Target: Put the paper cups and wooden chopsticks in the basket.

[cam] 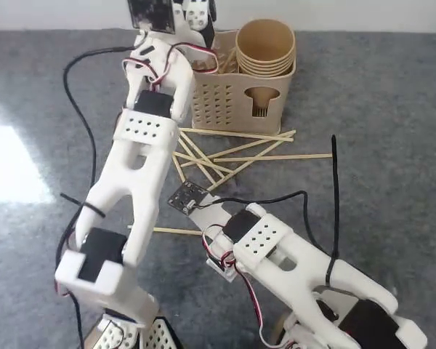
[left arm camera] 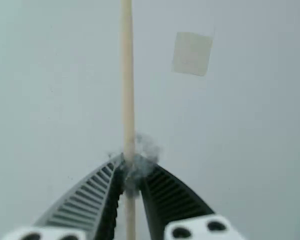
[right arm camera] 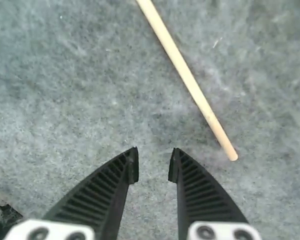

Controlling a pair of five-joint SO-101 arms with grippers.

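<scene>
A beige perforated basket [cam: 243,98] stands at the back of the grey carpet with a stack of paper cups [cam: 265,43] inside it. Several wooden chopsticks [cam: 232,153] lie crossed on the carpet in front of it. My left gripper [left arm camera: 131,172] is raised at the basket's back left corner [cam: 196,16] and is shut on one chopstick [left arm camera: 127,75], which points at a pale wall. My right gripper [right arm camera: 153,165] hangs low over the carpet, open a little with nothing between its fingers. A single chopstick [right arm camera: 187,77] lies just ahead of it, its end beside one fingertip.
The left arm [cam: 138,167] stretches from the front left to the basket, over part of the chopstick pile. The right arm [cam: 291,269] fills the front right. Black cables [cam: 334,189] loop over the carpet. One chopstick [cam: 176,231] lies apart between the arms.
</scene>
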